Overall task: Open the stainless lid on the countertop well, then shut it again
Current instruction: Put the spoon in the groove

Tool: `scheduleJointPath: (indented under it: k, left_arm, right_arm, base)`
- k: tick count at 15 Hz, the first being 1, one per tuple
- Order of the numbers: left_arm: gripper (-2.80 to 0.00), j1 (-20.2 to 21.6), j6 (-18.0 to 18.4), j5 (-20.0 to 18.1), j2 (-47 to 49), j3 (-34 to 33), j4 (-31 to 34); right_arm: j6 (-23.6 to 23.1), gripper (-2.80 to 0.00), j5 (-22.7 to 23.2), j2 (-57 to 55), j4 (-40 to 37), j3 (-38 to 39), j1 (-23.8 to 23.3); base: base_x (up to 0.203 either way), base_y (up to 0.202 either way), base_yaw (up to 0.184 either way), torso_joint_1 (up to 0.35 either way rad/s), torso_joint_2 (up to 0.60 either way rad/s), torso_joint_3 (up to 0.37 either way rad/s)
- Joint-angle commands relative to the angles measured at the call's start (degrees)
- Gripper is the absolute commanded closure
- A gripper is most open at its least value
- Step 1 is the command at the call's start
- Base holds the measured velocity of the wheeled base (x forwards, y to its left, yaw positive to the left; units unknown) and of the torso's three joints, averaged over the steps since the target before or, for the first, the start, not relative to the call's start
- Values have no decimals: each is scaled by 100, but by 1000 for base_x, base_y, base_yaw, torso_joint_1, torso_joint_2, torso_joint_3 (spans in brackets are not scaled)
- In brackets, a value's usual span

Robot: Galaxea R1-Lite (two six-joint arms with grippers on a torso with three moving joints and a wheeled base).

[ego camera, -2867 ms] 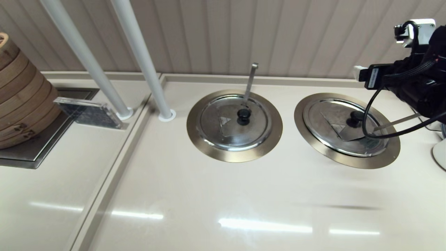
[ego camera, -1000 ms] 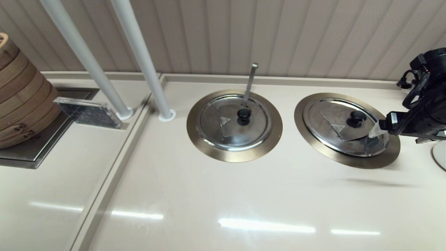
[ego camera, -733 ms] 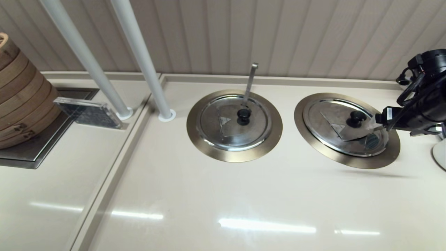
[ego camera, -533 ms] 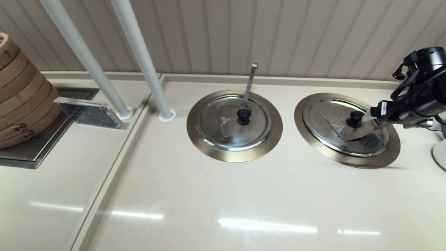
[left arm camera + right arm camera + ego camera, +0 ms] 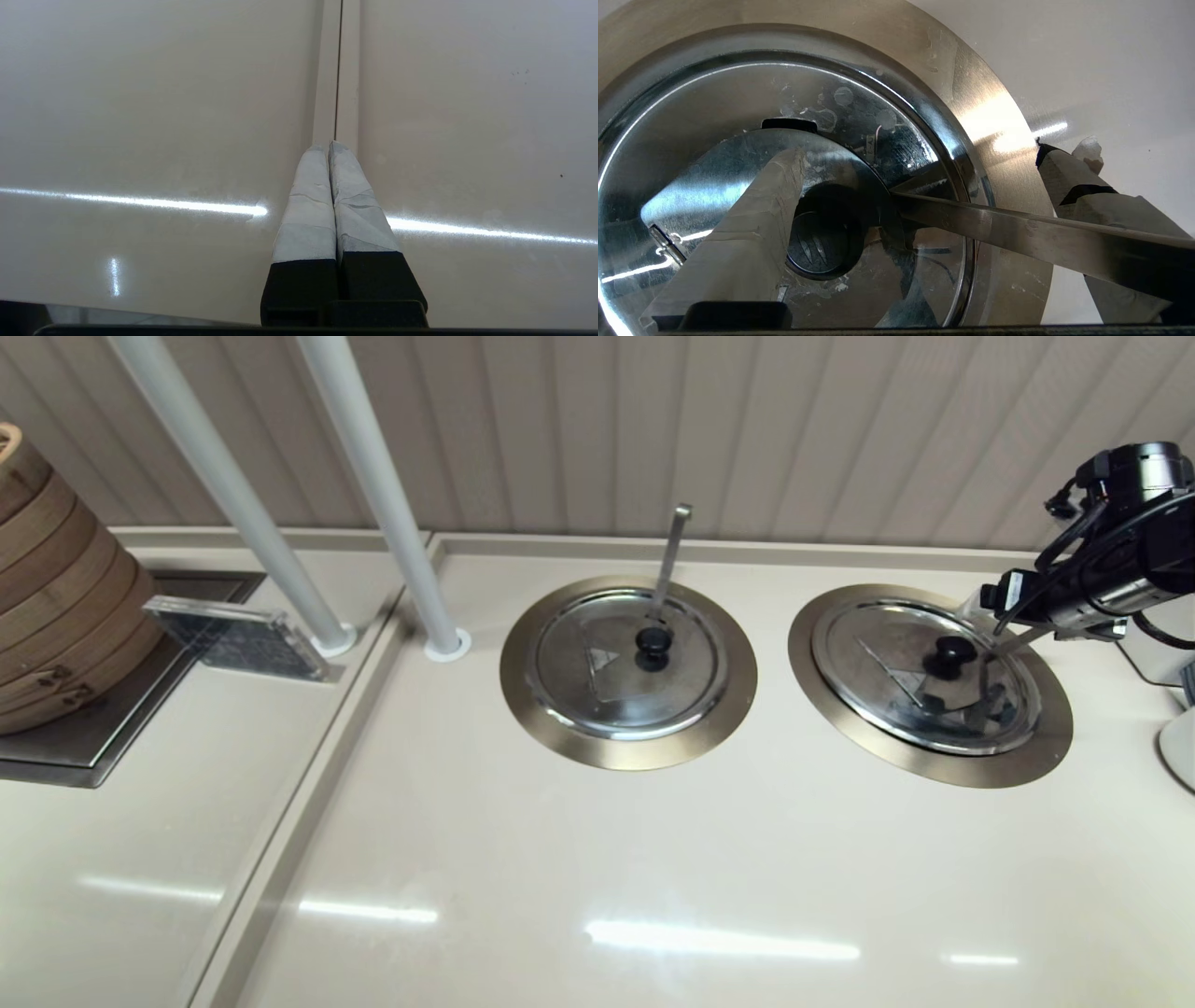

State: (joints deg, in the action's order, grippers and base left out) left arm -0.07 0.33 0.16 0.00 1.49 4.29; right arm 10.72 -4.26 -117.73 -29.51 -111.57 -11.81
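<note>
Steel, the stainless lid sits on the countertop well near our tabletop's right edge. We hold our right pincer released astride its black knob, ready to grip; left pincer clenched, idle.

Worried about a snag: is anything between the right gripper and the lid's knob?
Yes. A flat steel utensil handle juts from the stainless lid beside the knob, crossing between the open jaws of the right gripper.
</note>
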Motion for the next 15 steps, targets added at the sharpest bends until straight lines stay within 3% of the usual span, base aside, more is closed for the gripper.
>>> scheduleJointPath:
  k: [1, 5, 15]
  left_arm:
    - [0, -1, 2, 2, 0, 1, 2]
    - [0, -1, 2, 2, 0, 1, 2]
    - [0, -1, 2, 2, 0, 1, 2]
  right_arm:
    - [-6, -280, 47, -94, 82, -66, -6]
    - [-127, -280, 74, -349, 667, -125, 143]
    - [-83, -280, 70, -453, 1211, -119, 439]
  base:
    - [0, 0, 0, 0, 0, 0]
    - [0, 0, 0, 0, 0, 0]
    - [0, 0, 0, 0, 0, 0]
